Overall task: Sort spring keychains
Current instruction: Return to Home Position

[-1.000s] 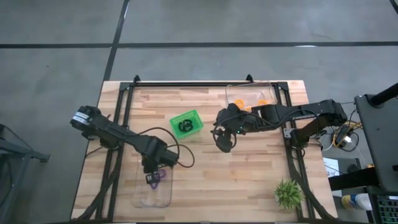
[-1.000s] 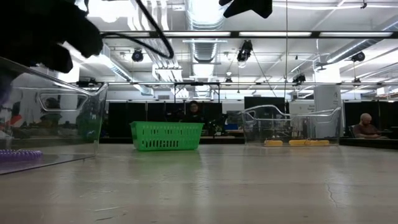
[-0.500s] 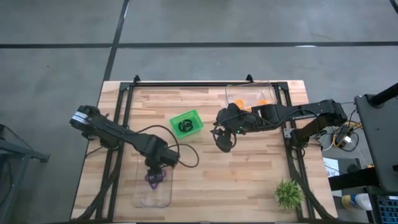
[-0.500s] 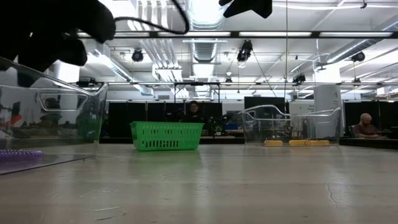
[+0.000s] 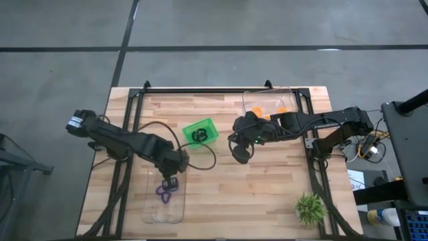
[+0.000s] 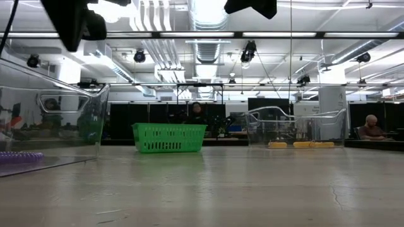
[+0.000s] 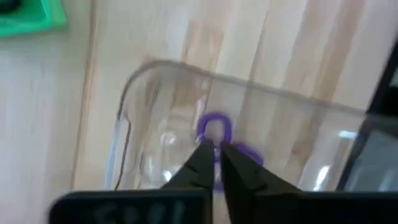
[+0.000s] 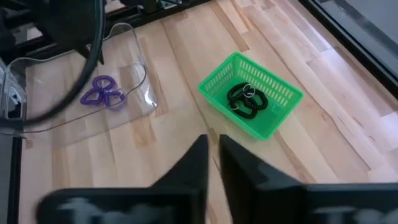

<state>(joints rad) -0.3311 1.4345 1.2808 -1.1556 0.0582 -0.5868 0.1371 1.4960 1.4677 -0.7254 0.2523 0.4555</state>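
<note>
Purple keychains [image 5: 164, 193] lie on the floor of a clear bin [image 5: 152, 209] near the table's near-left side; the right wrist view shows them too [image 8: 102, 93]. My left gripper [image 5: 169, 182] hangs above them, shut and empty [image 7: 214, 152]. Black keychains [image 8: 245, 99] lie in the green bin [image 5: 208, 127]. Orange keychains [image 5: 257, 109] lie in the far clear bin [image 5: 289, 94]. My right gripper [image 5: 239, 155] hovers shut over bare table right of the green bin [image 8: 213, 146].
A small green spiky plant [image 5: 309, 207] stands at the near right corner. Black frame rails [image 5: 134, 107] run along the table's left, right and far sides. Bare wood [image 5: 247, 194] lies between the near clear bin and the plant. People sit in the room behind.
My left gripper has risen out of the near clear bin and drawn slightly toward the far edge; in the low view its arm has climbed almost out of the picture. The purple keychains stay on the bin floor. The right arm has kept still.
</note>
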